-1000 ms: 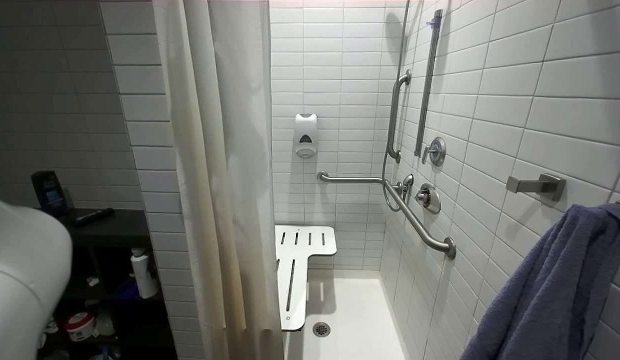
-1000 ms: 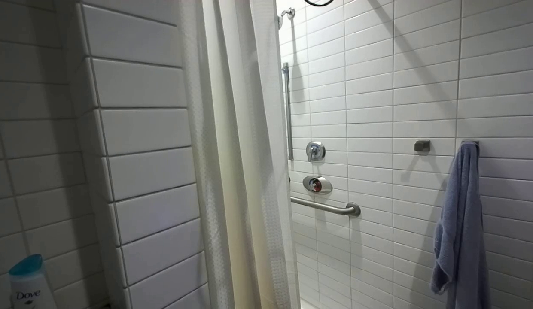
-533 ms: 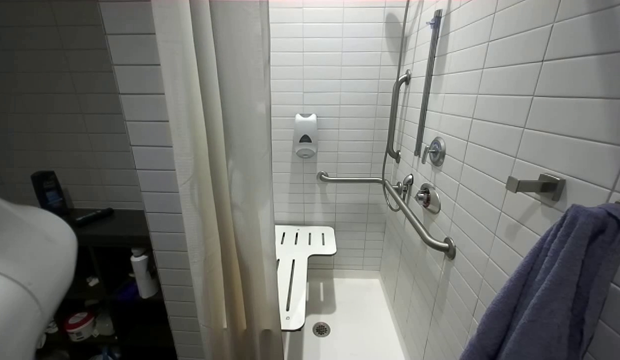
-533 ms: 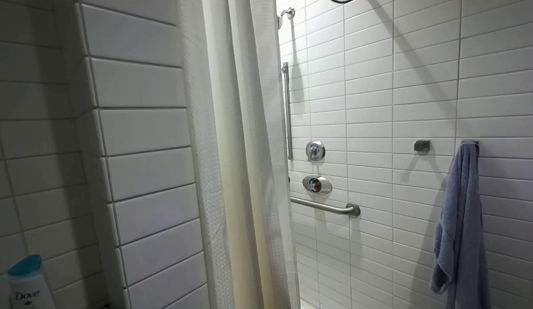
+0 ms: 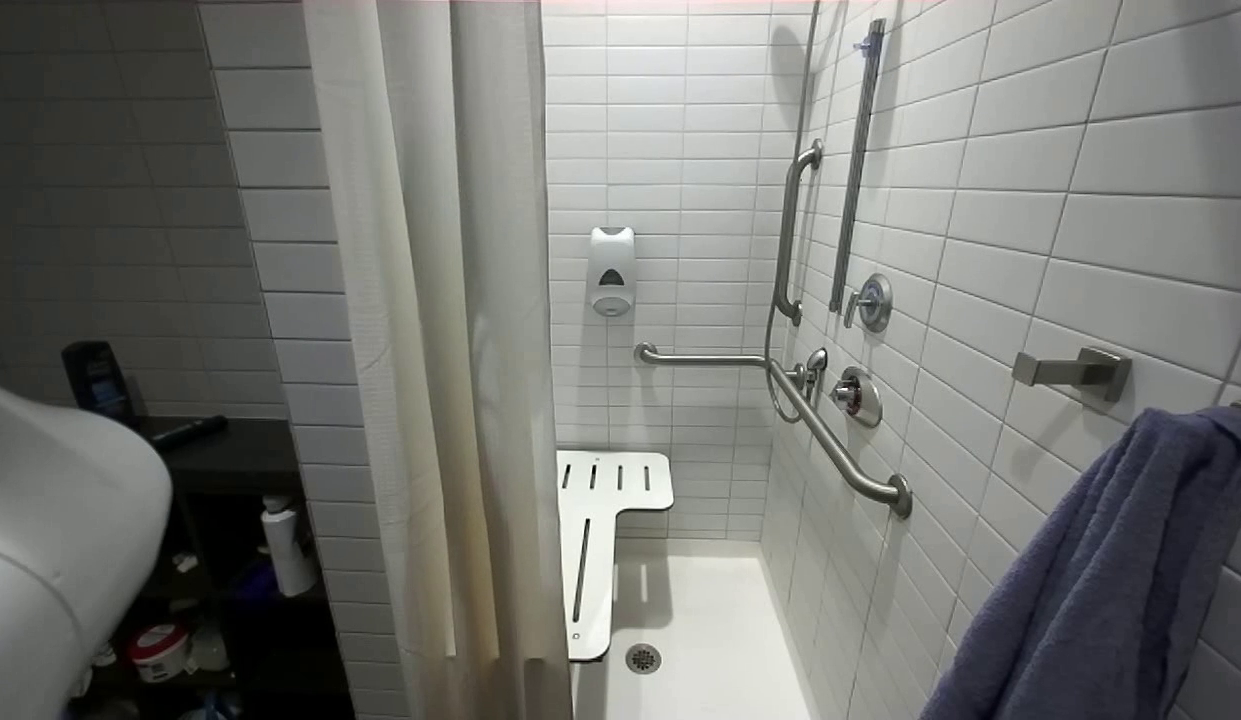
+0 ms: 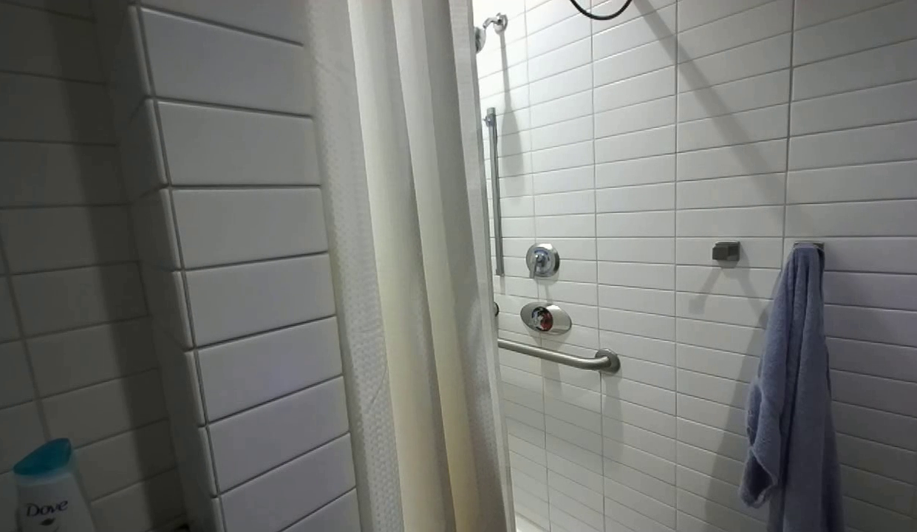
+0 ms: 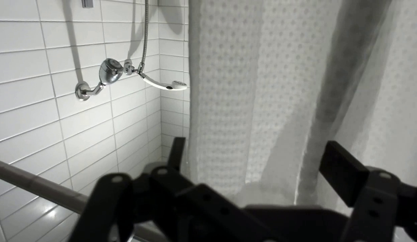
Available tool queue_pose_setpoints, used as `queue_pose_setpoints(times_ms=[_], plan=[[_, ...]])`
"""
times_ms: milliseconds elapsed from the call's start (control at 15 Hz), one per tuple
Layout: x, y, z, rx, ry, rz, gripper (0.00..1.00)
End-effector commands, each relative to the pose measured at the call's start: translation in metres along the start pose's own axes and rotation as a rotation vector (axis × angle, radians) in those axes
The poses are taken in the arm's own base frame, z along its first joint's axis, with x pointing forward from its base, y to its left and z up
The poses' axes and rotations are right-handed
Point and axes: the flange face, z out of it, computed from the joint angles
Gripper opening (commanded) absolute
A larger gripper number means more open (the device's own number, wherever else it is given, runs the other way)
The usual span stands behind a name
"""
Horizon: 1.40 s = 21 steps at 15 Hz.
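The gripper point(image 7: 255, 143) stands wide, gripping nothing, and the shower curtain point(image 5: 450, 360) looks part-drawn, screening the shower's point(image 5: 720, 605) 9 o'clock side in an exterior view, 3 o'clock remaining uncovered.

Curtain point(image 5: 440, 360) cropped above, bench point(image 5: 600, 530) partly hidden

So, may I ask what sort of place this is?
It is most likely the shower area of an accessible bathroom. A pale shower curtain, a slotted white seat and a steel grab bar all suggest that.
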Motion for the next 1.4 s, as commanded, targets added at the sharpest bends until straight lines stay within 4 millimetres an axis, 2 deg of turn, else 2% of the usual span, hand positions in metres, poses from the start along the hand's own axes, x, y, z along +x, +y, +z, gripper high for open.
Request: queue_pose_setpoints(times_ms=[0, 200, 333, 467, 600, 933, 1067, 1333], plan=[[-0.003, -0.001, 0.005, -0.022, -0.011, 0.023, 1.0], [-0.01, -0.008, 0.009, -0.003, -0.028, 0.046, 1.0], [-0.013, -0.016, 0.009, 0.013, -0.032, 0.058, 0.74], [-0.015, -0.022, 0.009, 0.026, -0.036, 0.063, 0.61], [-0.016, -0.046, 0.0, 0.052, -0.038, 0.073, 0.44], [-0.018, -0.083, -0.012, 0.134, -0.044, 0.089, 0.05], [-0.017, -0.102, -0.019, 0.236, -0.044, 0.109, 0.0], [-0.017, -0.141, -0.039, 0.429, -0.032, 0.138, 0.0]])
